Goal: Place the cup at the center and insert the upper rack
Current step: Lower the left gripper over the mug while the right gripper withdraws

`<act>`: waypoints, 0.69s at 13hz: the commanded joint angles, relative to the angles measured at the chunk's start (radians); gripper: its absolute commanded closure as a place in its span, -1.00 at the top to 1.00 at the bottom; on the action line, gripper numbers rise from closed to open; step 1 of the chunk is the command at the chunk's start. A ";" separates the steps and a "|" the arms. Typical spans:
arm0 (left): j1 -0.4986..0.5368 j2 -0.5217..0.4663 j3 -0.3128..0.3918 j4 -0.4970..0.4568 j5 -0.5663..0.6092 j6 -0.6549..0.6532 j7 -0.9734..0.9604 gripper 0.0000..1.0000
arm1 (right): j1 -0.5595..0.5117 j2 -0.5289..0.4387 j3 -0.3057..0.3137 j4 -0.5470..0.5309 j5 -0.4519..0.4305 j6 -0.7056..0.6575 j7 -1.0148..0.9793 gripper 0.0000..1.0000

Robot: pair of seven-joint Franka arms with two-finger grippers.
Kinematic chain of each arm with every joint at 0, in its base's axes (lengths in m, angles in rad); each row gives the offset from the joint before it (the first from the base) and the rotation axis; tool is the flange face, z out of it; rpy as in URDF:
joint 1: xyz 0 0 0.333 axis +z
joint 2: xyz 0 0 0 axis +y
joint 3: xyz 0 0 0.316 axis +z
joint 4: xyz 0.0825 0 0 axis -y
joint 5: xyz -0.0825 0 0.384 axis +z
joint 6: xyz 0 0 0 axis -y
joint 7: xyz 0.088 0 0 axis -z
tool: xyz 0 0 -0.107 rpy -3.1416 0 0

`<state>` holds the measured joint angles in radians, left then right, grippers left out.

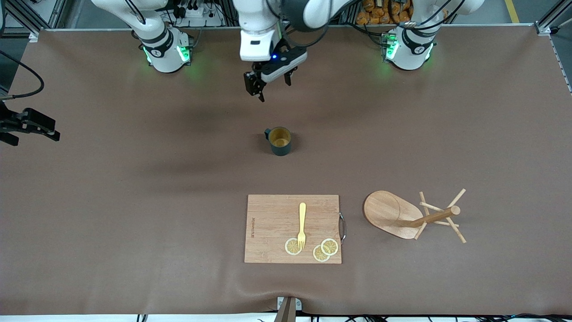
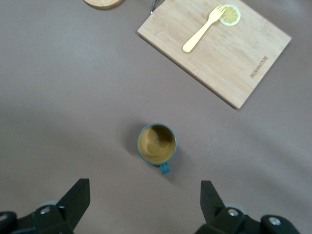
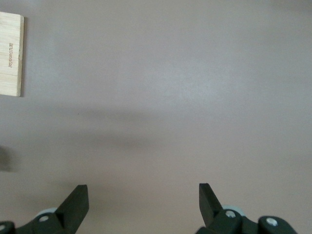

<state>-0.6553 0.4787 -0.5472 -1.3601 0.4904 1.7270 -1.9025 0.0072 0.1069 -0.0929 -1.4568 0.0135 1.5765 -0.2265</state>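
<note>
Front view: the cup (image 1: 280, 141) stands upright mid-table. The left gripper (image 1: 268, 82) hangs over bare table between the cup and the arm bases, fingers apart and empty. The upper rack (image 1: 413, 216) stands upright toward the left arm's end, beside the cutting board (image 1: 292, 228) carrying a fork (image 1: 302, 225) and lemon slices (image 1: 321, 248).

Left wrist view: spread fingers (image 2: 75, 201) frame the cup (image 2: 156, 145).

Right wrist view: the right gripper (image 3: 143, 202), parted and empty, waits over bare table (image 3: 170, 87).

brown table mat (image 1: 134, 201), metal frame rails (image 1: 27, 18), grey floor
</note>
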 commanded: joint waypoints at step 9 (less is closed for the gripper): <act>-0.524 0.319 0.501 0.150 0.033 0.078 -0.190 1.00 | -0.010 -0.061 -0.001 -0.031 -0.013 -0.099 0.056 1.00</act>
<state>-1.1240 0.7614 -0.1066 -1.2564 0.4999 1.7983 -2.0707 0.0072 0.0910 -0.1000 -1.4582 0.0135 1.5211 -0.2119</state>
